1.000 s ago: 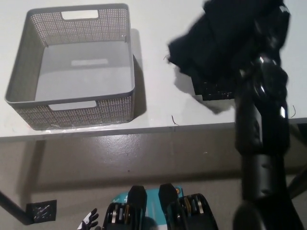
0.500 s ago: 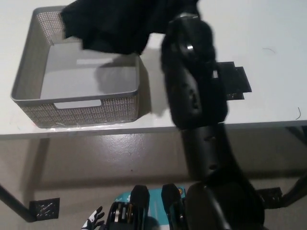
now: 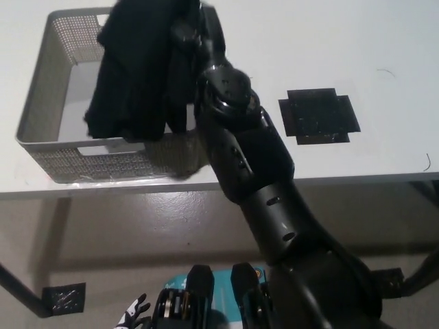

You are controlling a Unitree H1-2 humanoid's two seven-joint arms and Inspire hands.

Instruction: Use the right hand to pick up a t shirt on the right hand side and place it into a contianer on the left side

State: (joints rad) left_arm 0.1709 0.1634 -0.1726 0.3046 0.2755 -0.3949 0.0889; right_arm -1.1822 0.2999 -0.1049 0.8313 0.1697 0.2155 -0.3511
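Note:
A black t-shirt point(image 3: 134, 75) hangs bunched over the grey perforated basket point(image 3: 41, 120) on the left of the white table, its lower folds drooping inside the basket. My black right hand point(image 3: 192, 31) is shut on the shirt's upper part, above the basket's right side, with the arm reaching across from the bottom right. My white left hand point(image 3: 134, 317) rests low at the bottom left, below the table, fingers apart.
A black cross-shaped tape mark point(image 3: 319, 115) lies on the table point(image 3: 384, 41) to the right. The table's front edge point(image 3: 206, 186) runs across the middle, with floor below and a small black plate point(image 3: 63, 299) on the floor at lower left.
My right arm has swung from the right side to the left, carrying the shirt from above the tape mark to over the basket, and the shirt now hangs lower into it.

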